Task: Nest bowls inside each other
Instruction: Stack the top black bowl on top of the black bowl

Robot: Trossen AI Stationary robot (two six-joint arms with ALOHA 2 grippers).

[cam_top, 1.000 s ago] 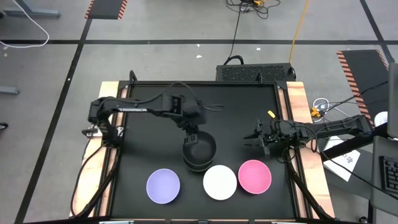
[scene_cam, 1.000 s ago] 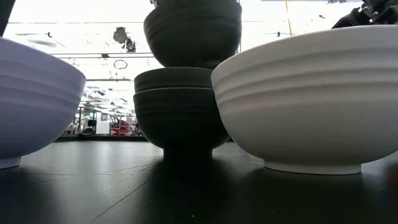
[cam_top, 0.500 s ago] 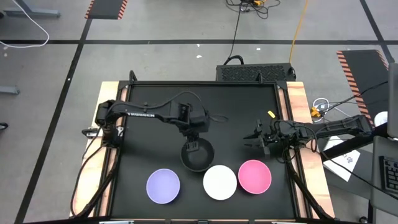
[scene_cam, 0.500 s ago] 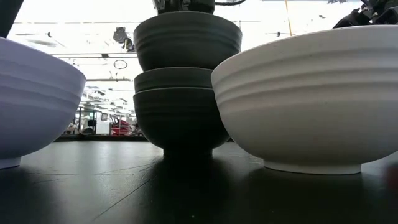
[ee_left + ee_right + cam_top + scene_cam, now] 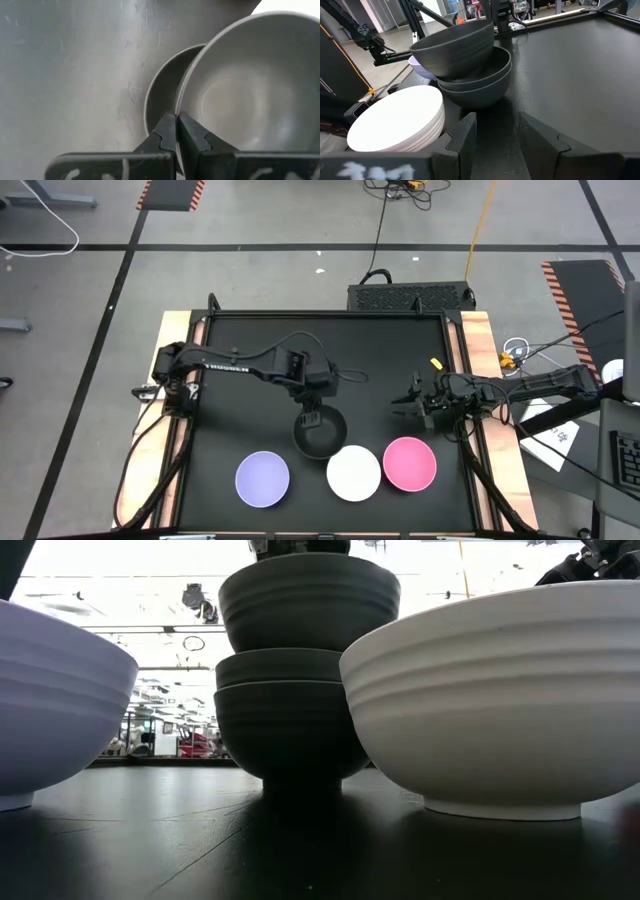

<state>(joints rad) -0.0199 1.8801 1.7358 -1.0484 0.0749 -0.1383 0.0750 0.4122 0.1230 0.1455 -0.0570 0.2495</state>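
1. The left gripper is pinching the rim of a black bowl, its fingers clenched on the bowl's wall.
2. That bowl is sitting tilted in the top of a stack of two nested black bowls, not fully seated.
3. The white bowl is lying just beside the stack, nearer the table's front edge; the pink bowl is sitting beside the white one, and the lavender bowl is resting on the stack's other side.
4. The right gripper is waiting well apart from the stack, its fingers spread and grasping nothing.
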